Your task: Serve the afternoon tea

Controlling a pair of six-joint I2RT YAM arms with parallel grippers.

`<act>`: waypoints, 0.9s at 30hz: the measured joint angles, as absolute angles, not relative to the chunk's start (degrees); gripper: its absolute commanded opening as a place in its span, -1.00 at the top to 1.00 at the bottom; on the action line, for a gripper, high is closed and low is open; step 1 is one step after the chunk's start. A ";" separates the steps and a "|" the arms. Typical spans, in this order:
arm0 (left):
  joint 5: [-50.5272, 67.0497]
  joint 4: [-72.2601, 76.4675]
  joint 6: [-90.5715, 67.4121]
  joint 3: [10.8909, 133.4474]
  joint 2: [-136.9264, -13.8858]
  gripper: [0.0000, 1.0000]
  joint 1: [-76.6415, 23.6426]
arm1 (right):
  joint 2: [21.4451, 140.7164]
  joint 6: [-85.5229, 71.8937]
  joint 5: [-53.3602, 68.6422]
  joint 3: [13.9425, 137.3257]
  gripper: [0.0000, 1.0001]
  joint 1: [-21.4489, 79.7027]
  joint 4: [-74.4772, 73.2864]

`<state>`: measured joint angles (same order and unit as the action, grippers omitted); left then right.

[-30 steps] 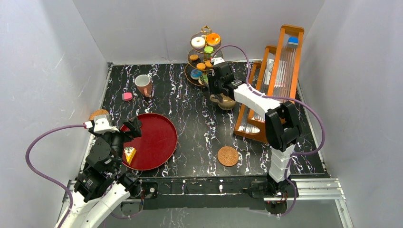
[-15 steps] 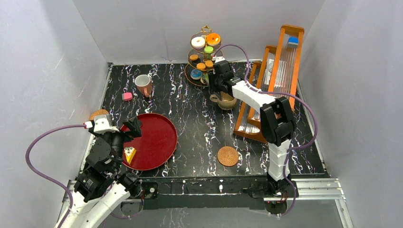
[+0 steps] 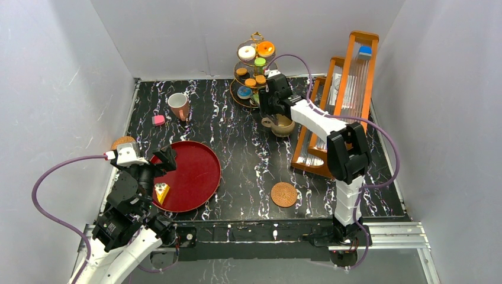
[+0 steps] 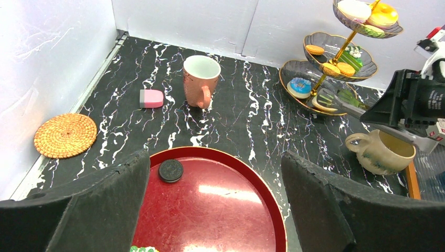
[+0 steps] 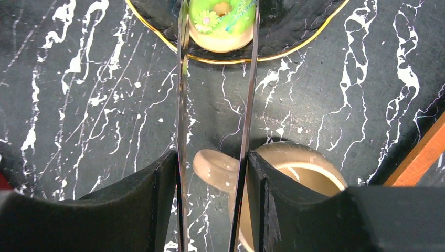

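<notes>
Tongs (image 5: 182, 105) flank green donut (image 5: 220, 23) at stand (image 5: 296, 21) edge.

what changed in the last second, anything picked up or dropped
The right gripper, clamped on the tongs, edged slightly farther toward the gold stand, and its elbow swung a little left. The tong tips flank the green donut on the bottom tier; nothing was visibly taken or let go. The left gripper, red tray, pink mug, beige mug and coasters stayed put.
</notes>
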<state>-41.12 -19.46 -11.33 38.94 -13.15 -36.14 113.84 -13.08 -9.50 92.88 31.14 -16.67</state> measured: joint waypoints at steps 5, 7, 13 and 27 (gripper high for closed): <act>-41.10 -19.49 -11.33 38.94 -13.15 -0.84 -36.14 | 110.24 -12.78 -8.27 92.16 -0.14 31.14 -17.23; -41.10 -19.46 -11.33 38.94 -13.15 -0.84 -36.14 | 108.62 -12.69 -7.73 91.77 -0.15 31.14 -18.09; -41.10 -19.46 -11.33 38.94 -13.15 -0.83 -36.14 | 105.97 -12.16 -7.07 90.15 -0.12 31.14 -19.64; -41.08 -19.49 -11.38 38.94 -13.15 -0.84 -36.14 | 107.31 -11.84 -6.92 90.28 -0.13 31.14 -19.07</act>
<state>-41.08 -19.49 -11.38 38.94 -13.15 -36.14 107.31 -11.84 -6.92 90.28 31.14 -19.07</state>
